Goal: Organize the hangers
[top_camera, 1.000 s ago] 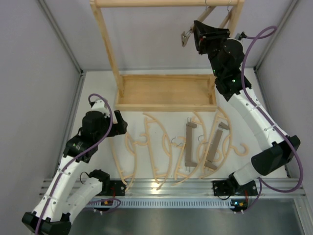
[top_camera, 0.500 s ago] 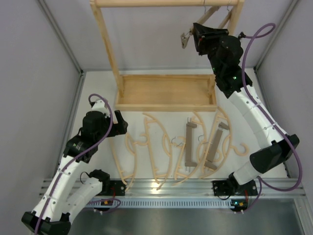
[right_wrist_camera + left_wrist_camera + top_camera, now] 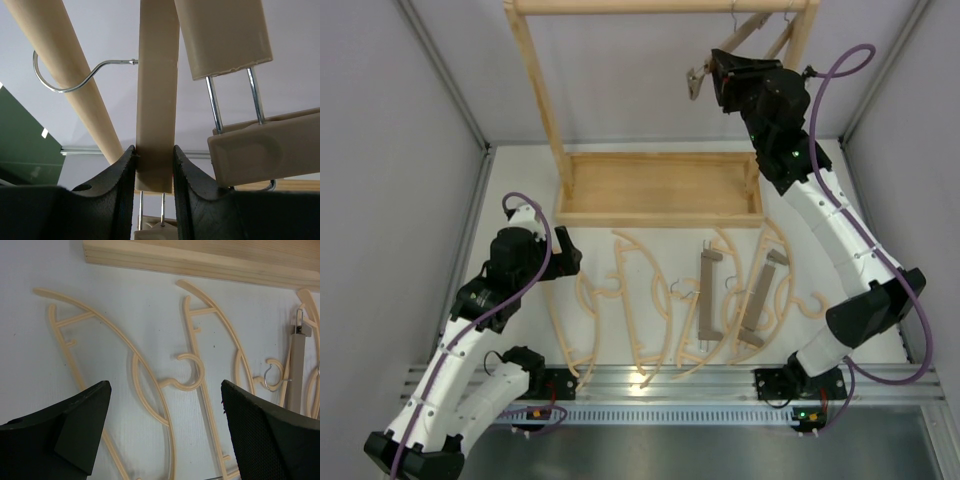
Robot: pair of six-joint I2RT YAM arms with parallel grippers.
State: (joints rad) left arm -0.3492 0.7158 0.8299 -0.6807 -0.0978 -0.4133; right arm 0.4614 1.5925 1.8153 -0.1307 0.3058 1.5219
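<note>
My right gripper (image 3: 154,150) is shut on a straight clamp bar hanger (image 3: 157,95), high up at the rack's right end (image 3: 715,75). That hanger's metal hook (image 3: 60,82) curls round the rack's top rail (image 3: 75,90). A second clamp bar (image 3: 225,35) hangs just to its right (image 3: 782,38). On the table lie several pale curved hangers (image 3: 630,290) and two clamp bars (image 3: 705,300), (image 3: 758,298). My left gripper (image 3: 165,390) is open and holds nothing. It hovers above two curved hangers (image 3: 100,322), (image 3: 215,325) at the left of the pile (image 3: 563,252).
The big pale rack frame stands at the back, its tray base (image 3: 660,190) just beyond the hangers and its left post (image 3: 540,90) upright. Grey walls close both sides. A metal rail (image 3: 670,380) runs along the near edge.
My right gripper has crept slightly left and downward with its clamp bar under the rail. The left arm has not moved.
</note>
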